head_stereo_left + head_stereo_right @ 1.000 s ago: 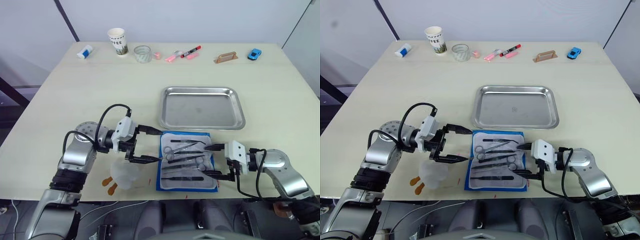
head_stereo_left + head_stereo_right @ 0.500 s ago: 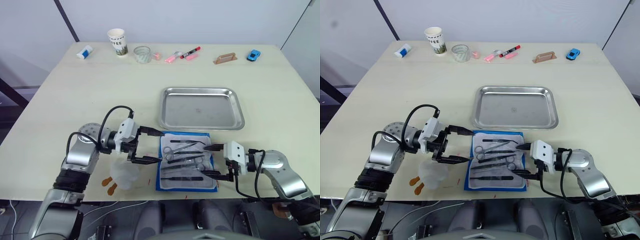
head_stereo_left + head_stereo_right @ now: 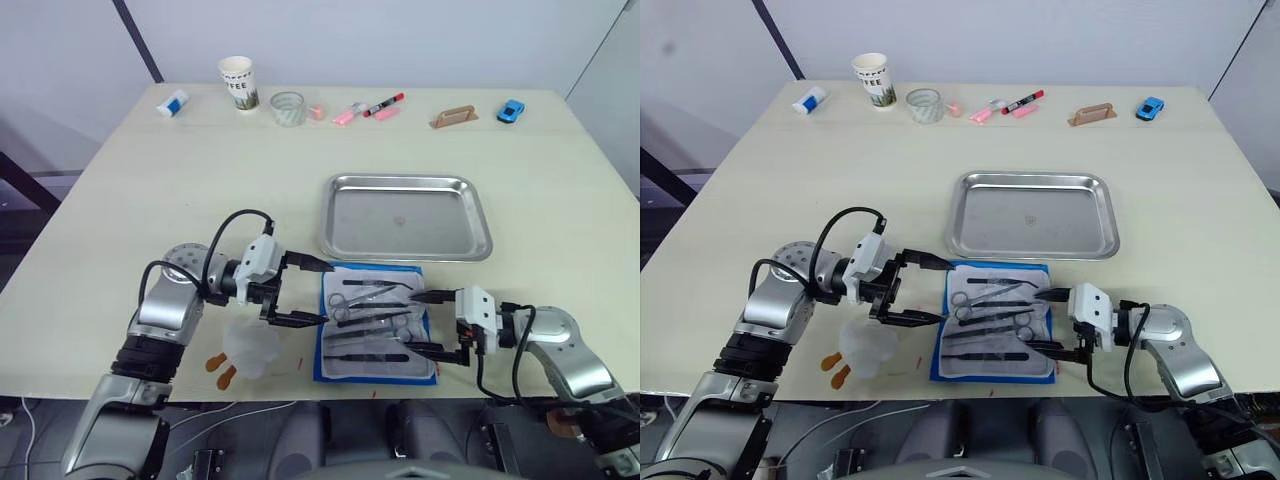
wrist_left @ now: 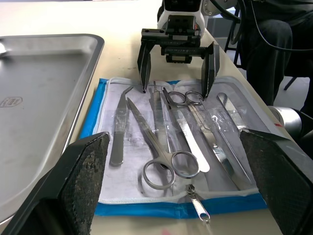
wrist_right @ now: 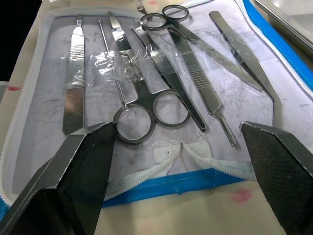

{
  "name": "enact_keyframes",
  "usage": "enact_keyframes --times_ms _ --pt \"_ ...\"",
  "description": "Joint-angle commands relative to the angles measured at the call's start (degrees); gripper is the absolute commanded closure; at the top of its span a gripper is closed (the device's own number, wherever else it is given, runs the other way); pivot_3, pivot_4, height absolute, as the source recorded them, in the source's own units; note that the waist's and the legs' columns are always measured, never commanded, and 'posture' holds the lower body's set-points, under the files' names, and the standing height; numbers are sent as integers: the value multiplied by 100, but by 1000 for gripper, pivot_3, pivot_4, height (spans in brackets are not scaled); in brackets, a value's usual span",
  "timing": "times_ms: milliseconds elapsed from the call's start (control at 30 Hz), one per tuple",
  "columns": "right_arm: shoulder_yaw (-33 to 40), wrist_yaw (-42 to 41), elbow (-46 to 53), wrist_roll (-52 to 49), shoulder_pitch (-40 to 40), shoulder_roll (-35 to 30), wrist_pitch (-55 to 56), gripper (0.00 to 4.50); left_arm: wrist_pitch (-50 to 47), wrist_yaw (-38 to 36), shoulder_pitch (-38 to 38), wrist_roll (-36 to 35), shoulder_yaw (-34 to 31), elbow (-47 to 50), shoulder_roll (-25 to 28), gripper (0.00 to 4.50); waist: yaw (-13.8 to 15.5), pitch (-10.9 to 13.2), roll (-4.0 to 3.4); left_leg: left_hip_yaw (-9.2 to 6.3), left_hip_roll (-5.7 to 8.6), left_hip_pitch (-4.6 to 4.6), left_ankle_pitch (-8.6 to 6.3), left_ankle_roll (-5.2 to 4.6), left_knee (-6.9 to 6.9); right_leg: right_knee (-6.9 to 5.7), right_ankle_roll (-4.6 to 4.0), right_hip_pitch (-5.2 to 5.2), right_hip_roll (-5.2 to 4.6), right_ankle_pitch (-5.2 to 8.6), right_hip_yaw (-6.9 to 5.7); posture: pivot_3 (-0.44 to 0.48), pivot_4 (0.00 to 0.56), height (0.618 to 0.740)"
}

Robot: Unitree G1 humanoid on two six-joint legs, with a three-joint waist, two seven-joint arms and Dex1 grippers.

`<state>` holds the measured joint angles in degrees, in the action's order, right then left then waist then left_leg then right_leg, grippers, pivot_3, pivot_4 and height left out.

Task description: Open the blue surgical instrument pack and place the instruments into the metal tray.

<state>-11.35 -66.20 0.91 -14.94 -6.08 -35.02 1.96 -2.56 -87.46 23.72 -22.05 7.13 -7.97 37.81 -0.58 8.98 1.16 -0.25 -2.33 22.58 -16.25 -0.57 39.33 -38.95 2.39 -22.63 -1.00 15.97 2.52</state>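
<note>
Blue pack (image 3: pixel 372 322) lies unzipped w/ instruments (image 3: pixel 372 310) inside; both claws (L (image 3: pixel 305 292), R (image 3: pixel 428 322)) spread apart beside it.

Between my matt, grainy black fingers (image 4: pixel 80 188) I see glossy steel instruments (image 4: pixel 168 129) under crinkled clear plastic, on what looks like whitish cloth lining. The pack (image 5: pixel 274 46) edge seems blue fabric; the metal tray (image 4: pixel 44 98) is brushed, shiny.

Your path from the instruments (image 3: pixel 368 318) to the metal tray (image 3: pixel 404 216) lies clear; clutter lines the table's far edge (image 3: pixel 350 90).
</note>
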Motion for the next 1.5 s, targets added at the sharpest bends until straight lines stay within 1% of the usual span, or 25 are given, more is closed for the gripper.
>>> enact_keyframes --times_ms 33,167,433,633,867,1100,1200,1333,1467,1500 --pt "-2 -262 -145 -123 103 -61 -24 41 71 -49 65 -54 -66 73 21 0 7 0 0 0 0 0 0 0 0 0 0 0 -1 0 0 0 150 740" --pt "19 -392 -166 -234 93 -43 21 41 173 -97 47 -32 -67 -22 22 0 1 1 -1 1 1 1 0 0 0 1 0 0 -1 0 0 0 150 740" --pt "-82 -287 -467 294 -11 -190 297 41 318 -132 79 18 -27 -191 -10 0 2 1 -1 1 1 1 0 0 0 1 0 0 -1 0 0 0 150 740" --pt "-187 -63 -357 528 -15 -193 180 41 482 -173 138 79 -6 -424 -59 0 -3 0 0 -1 1 1 0 0 1 0 0 0 0 0 -1 0 150 740" --pt "-139 221 -297 651 26 -219 56 41 579 -217 139 106 11 -509 -122 0 -21 -1 1 -2 0 -1 0 0 0 -2 0 0 3 0 -1 0 150 740" --pt "-187 185 -135 557 121 -296 -189 41 667 -244 201 151 36 -677 -183 0 -11 -2 3 -2 0 -3 0 0 0 -1 0 3 2 0 -1 0 150 740" --pt "-251 158 -113 559 109 -307 -286 41 406 -41 390 75 17 -721 -367 0 3 -3 5 -2 0 -3 0 0 1 -1 0 4 1 0 -2 0 150 740" --pt "-273 153 -169 562 57 -302 -302 41 -15 -23 616 2 12 -825 -516 0 -7 -9 13 -2 1 -4 0 0 2 0 0 9 1 0 -4 0 150 740" --pt "-324 138 -216 564 0 -291 -314 41 -1 -92 897 151 114 -1080 -726 0 -10 -9 13 -2 1 -4 0 0 2 0 0 9 3 0 -5 0 150 740" --pt "-332 141 -215 562 -10 -280 -322 0 14 -93 942 179 128 -1147 -768 525 -14 -9 13 -2 1 -4 0 0 2 0 0 9 3 0 -5 0 150 740"
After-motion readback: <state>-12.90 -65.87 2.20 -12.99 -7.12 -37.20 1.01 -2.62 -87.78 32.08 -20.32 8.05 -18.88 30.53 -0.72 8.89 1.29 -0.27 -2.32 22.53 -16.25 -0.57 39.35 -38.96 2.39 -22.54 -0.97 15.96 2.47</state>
